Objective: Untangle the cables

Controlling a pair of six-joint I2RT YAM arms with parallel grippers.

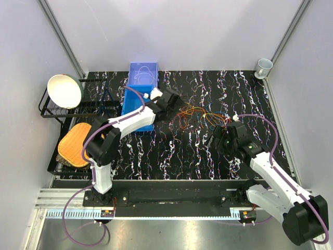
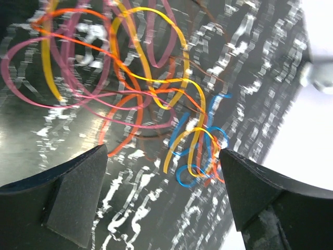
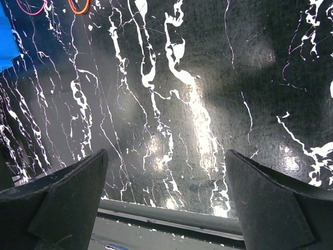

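While the dish rack (image 1: 46,107) at far left, with its white bowl (image 1: 65,90) and orange woven pad (image 1: 73,144), plays no part here, it does mark the left limit of the workspace. Next comes the blue bin (image 1: 141,91), with the left arm stretched across its front edge. The left gripper (image 2: 162,152) has its jaws spread wide with nothing between them. It hangs over the left edge of the cables (image 1: 200,115), probably lined up to come down on one strand.

The cables sit mid-table on the black marbled table (image 1: 208,161) as one loose tangle. Left wrist view shows pink, orange and yellow loops overlapping, and a tight blue-and-yellow knot near the right finger (image 2: 260,192). That knot looks like the hard part.

The right gripper (image 3: 166,153) is just right of the bundle and nearer the front edge. Its jaws are also wide and hold nothing. Its camera sees mostly bare table, with only small pink and orange loop ends at the top left, so it isn't over the wires. It is likely waiting to take the opposite side and pull.

A cup (image 1: 264,66) stands in the far right corner, well apart from everything. No strand separated yet, so the task looks early.
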